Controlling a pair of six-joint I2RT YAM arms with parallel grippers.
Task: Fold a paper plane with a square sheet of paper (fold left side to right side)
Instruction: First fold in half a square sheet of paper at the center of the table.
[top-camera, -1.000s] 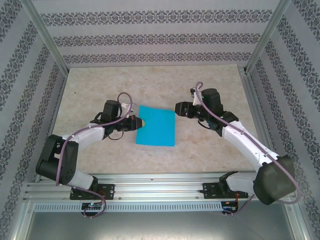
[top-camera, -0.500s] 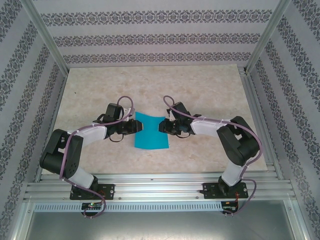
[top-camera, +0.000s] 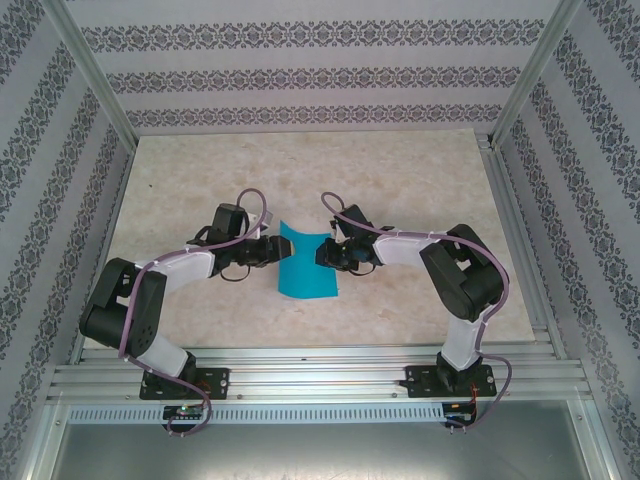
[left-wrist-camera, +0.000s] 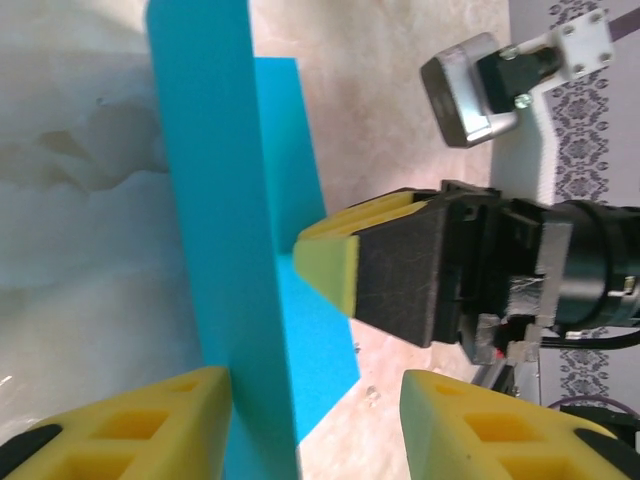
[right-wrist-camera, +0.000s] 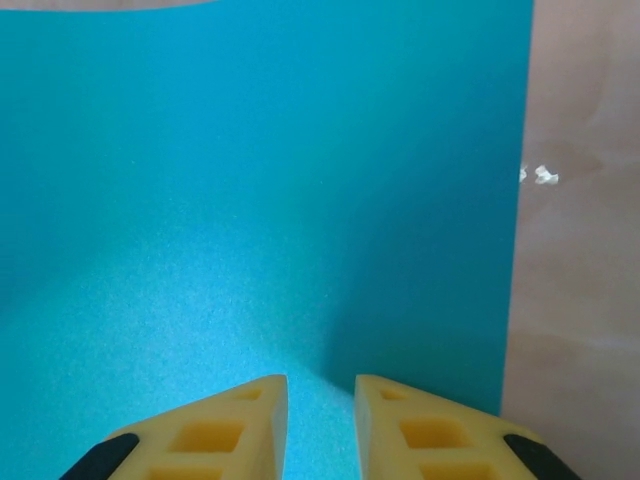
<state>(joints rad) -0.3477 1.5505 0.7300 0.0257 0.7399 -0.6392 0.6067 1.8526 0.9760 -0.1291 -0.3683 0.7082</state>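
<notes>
The square sheet of paper (top-camera: 308, 268) lies mid-table, bright cyan, with its left strip lifted off the surface. In the left wrist view that strip (left-wrist-camera: 215, 230) stands nearly upright and rests against the inner side of one yellow finger (left-wrist-camera: 130, 425). My left gripper (top-camera: 272, 250) is open, jaws wide apart (left-wrist-camera: 315, 405). My right gripper (top-camera: 326, 256) is low over the paper's right part. Its fingertips (left-wrist-camera: 328, 268) sit on the flat sheet, open by a narrow gap (right-wrist-camera: 320, 400) with nothing between them. No paper plane shape shows; the sheet is one plain piece.
The beige table (top-camera: 400, 170) has bare room behind and to either side of the paper. Patterned walls and metal posts (top-camera: 520, 80) enclose it. The aluminium rail (top-camera: 320, 370) with both arm bases runs along the near edge.
The right gripper swung in from the right onto the paper. The left gripper opened by the paper's raised left edge, and the sheet looks narrower from above.
</notes>
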